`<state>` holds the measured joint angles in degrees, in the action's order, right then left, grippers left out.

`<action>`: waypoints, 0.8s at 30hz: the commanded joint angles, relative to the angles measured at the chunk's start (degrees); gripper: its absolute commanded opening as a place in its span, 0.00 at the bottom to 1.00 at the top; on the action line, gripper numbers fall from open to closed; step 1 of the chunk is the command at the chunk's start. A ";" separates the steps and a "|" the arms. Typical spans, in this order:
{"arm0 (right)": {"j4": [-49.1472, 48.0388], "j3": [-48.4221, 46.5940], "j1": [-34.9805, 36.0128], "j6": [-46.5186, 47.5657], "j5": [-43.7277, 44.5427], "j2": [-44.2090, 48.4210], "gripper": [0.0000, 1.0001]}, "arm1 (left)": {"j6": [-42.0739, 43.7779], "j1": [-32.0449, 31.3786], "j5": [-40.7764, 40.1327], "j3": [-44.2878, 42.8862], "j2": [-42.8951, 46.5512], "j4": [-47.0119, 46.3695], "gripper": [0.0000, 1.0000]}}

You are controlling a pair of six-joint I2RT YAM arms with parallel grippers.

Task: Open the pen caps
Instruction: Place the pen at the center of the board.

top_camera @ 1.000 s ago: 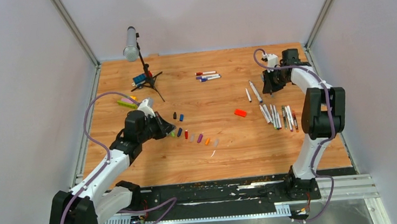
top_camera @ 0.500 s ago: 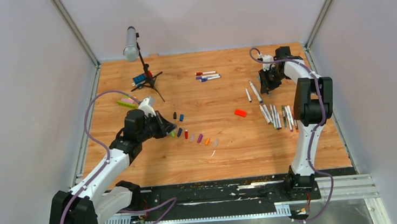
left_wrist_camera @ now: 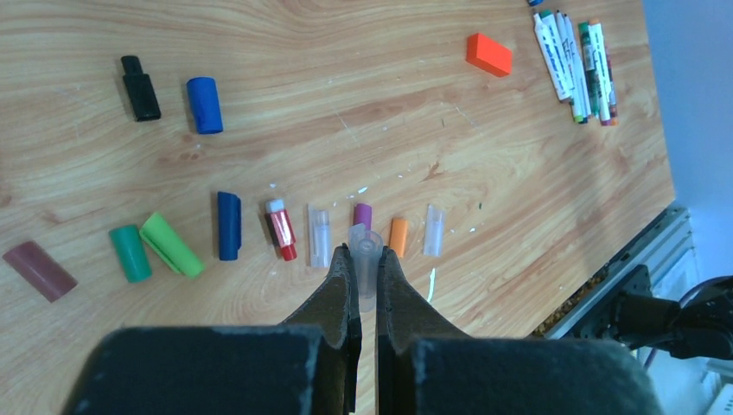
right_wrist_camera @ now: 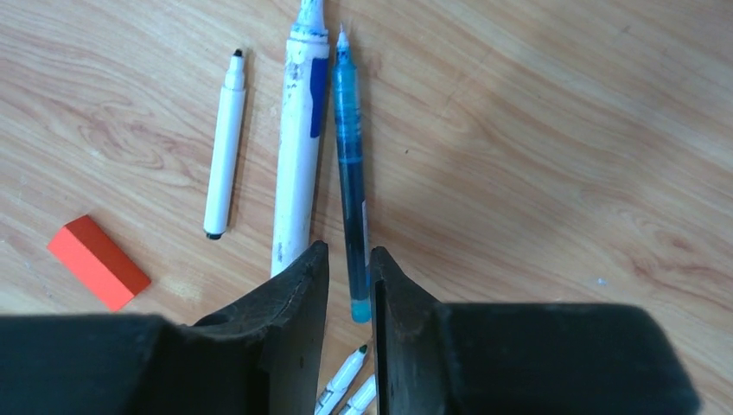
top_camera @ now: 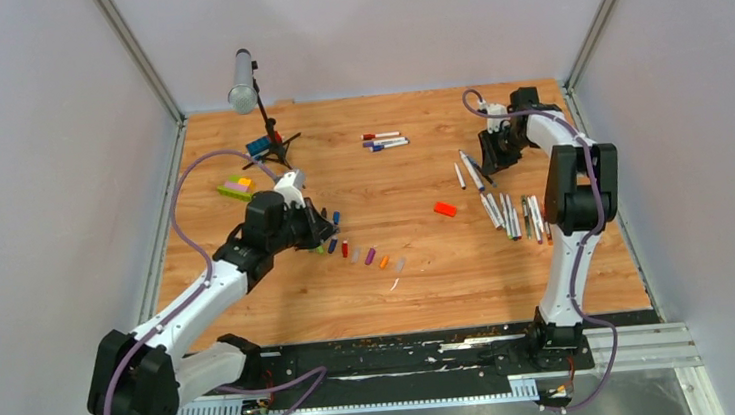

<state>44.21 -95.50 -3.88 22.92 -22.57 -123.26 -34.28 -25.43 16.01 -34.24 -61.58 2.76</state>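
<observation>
Shifted right towards cap row [left_wrist_camera: 319,235]: left gripper [left_wrist_camera: 365,252] pinching clear cap [left_wrist_camera: 364,240], row just beyond fingertips, long axes parallel.

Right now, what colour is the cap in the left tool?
Clear. The cap shows best in the left wrist view.

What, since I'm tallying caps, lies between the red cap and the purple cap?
One clear cap lies there, shown in the left wrist view.
</observation>
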 commanded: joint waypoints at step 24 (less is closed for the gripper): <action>-7.05 29.65 -6.00 1.53 -23.96 33.43 0.26 | 12.10 -10.43 -21.57 -28.94 -33.43 15.42 0.06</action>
<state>40.88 -66.52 -8.23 24.27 -41.34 -91.50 -24.77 -35.64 -2.22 -58.70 -91.61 15.18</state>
